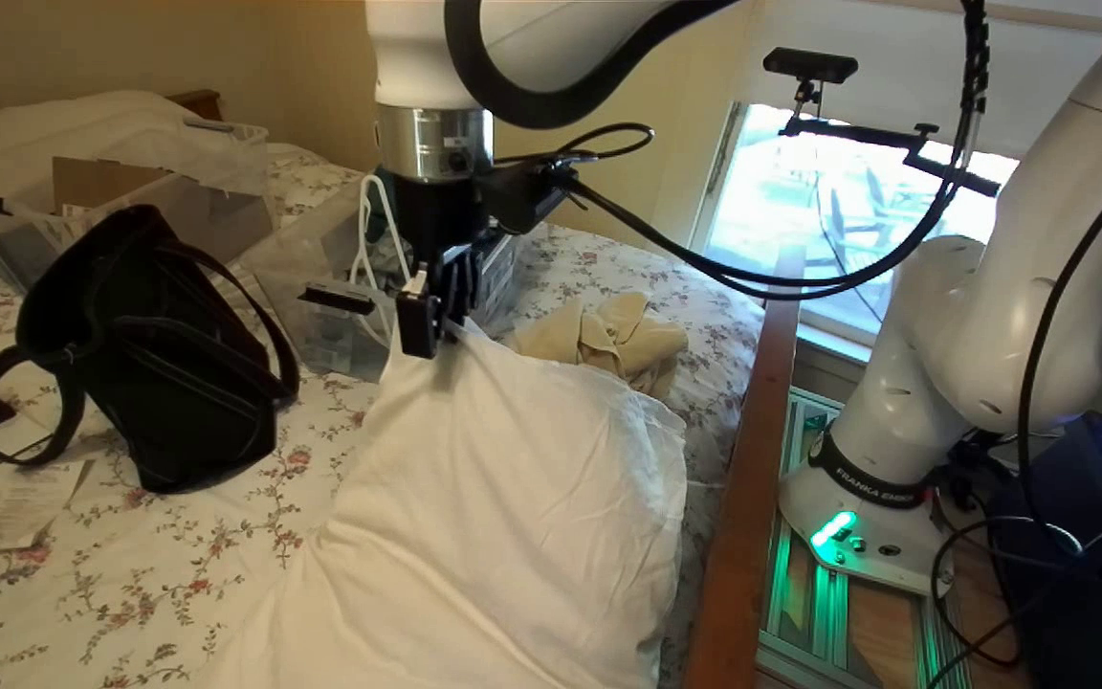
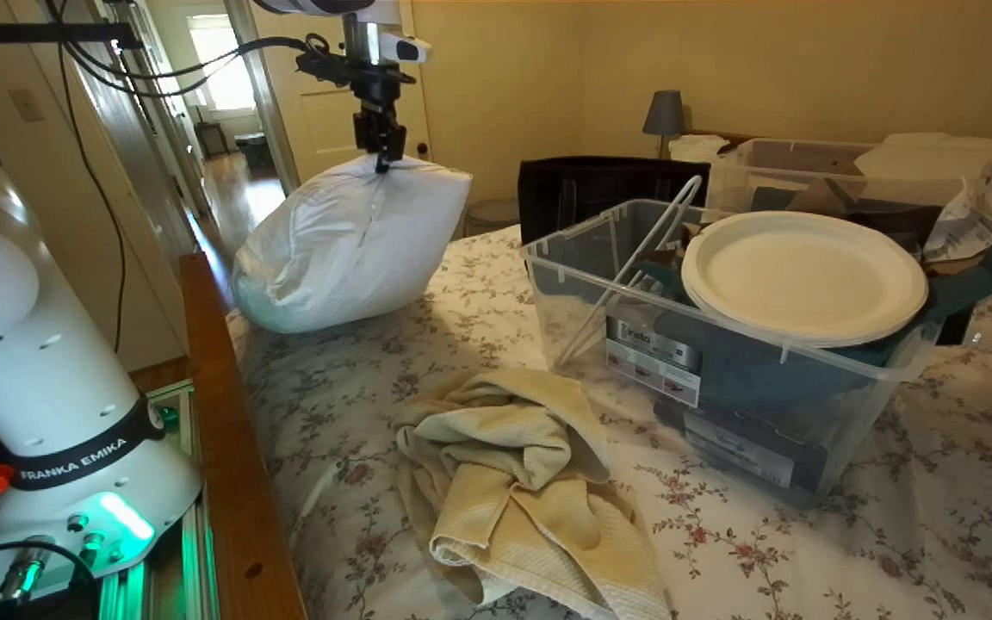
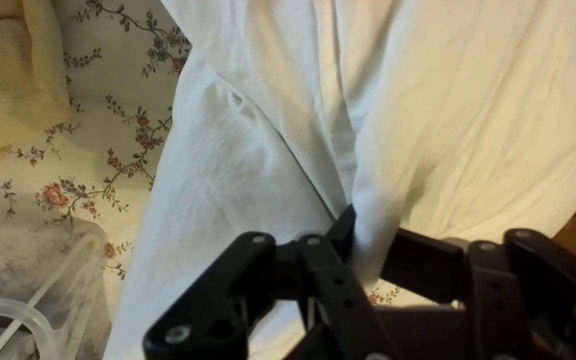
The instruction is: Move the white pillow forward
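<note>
Pinched white pillow [image 2: 350,245] by bunched upper edge in gripper [image 3: 368,245]; held it slanted over floral bedspread [image 2: 341,396].

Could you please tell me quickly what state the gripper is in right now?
Gripper: closed, holding the white pillow by a pinched fold of its cloth.

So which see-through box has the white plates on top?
The near see-through box, beside the tan cloth in an exterior view. The white plates sit across its top; the farther see-through box shows no plates.
</note>
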Robot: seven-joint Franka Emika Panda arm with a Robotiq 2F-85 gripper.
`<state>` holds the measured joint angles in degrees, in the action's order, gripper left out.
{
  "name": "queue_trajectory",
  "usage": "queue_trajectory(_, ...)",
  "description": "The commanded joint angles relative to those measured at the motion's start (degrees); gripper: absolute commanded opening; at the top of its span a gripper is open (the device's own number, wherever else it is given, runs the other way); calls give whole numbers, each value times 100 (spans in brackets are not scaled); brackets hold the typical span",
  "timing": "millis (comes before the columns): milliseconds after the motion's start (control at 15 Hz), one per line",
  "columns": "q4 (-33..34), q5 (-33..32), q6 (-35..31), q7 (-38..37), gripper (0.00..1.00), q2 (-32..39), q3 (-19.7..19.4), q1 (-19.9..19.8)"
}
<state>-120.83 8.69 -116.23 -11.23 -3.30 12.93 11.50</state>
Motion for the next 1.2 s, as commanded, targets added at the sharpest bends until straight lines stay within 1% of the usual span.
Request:
queue_trajectory(0, 53, -6, 21, -5, 4, 13, -15, 19)
queue_trajectory(400, 62, -21, 22, -5, 3, 61, -17, 20)
queue_trajectory(533, 290, -299, 127, -54, 3, 51, -19, 6)
queue_trajectory(800, 1309, -1480, 803, -72, 3, 133, 86, 71)
queue_trajectory(933, 1854, -1805, 1051, 125, 4, 277, 181, 142)
queue_trajectory(1133, 2670, -2160, 1243, 428, 3, 589, 356, 332)
